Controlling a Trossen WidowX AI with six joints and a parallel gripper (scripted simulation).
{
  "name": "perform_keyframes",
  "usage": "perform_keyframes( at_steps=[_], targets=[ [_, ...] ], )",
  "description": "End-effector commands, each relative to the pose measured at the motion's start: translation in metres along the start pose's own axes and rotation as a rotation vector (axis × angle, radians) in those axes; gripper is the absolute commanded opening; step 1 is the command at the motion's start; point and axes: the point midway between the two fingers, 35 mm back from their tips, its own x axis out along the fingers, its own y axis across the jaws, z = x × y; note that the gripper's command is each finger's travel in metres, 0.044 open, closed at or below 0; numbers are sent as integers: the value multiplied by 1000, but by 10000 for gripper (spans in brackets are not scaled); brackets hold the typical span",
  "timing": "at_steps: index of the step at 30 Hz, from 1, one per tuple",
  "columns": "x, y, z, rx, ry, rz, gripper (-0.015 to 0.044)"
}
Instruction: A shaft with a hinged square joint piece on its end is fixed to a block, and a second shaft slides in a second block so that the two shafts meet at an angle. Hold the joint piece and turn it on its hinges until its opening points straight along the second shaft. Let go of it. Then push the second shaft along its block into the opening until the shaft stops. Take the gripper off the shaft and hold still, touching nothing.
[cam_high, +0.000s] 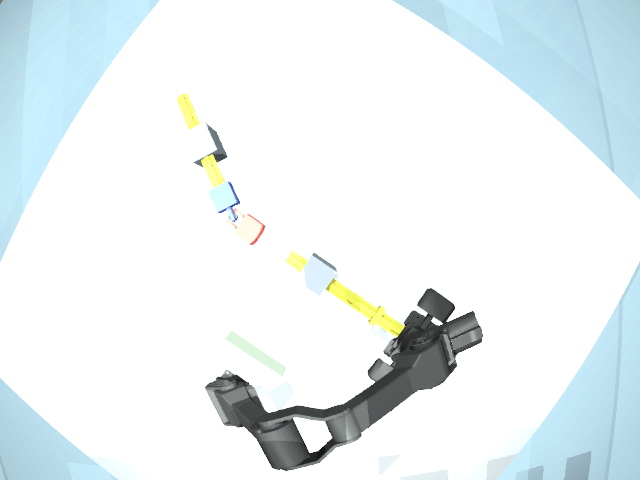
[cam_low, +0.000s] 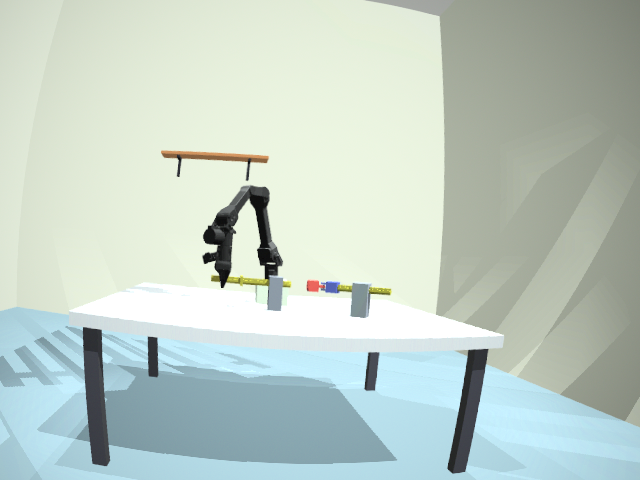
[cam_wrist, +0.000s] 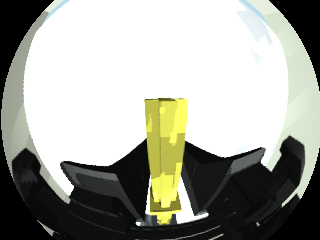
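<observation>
The first yellow shaft (cam_high: 212, 171) (cam_low: 381, 290) runs through its grey block (cam_low: 360, 300). On its end is the blue joint half (cam_high: 224, 196) (cam_low: 332, 287), with the red joint piece (cam_high: 249, 228) (cam_low: 312, 285) hinged to it. In the top view the red piece is turned so that its open end faces the second shaft, roughly in line with it. The second yellow shaft (cam_high: 354, 298) (cam_low: 253, 281) (cam_wrist: 167, 135) runs through the second block (cam_high: 320, 273) (cam_low: 275, 293); its near tip stands apart from the red piece. My gripper (cam_low: 222, 284) (cam_wrist: 167, 170) is shut on this shaft, behind its collar (cam_high: 377, 315) (cam_low: 241, 280).
A pale green strip (cam_high: 255, 353) stands between the second block and the arm base (cam_high: 227, 382). The arm bends around the lower side in the top view. A wooden shelf (cam_low: 214, 156) is on the wall behind the white table (cam_low: 310, 335).
</observation>
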Motion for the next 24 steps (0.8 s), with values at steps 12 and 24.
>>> perform_keyframes(
  at_steps=[12, 24],
  targets=[
    [2, 0, -13, -1, 1, 11, 0],
    [2, 0, -31, -2, 3, 15, 0]
  ],
)
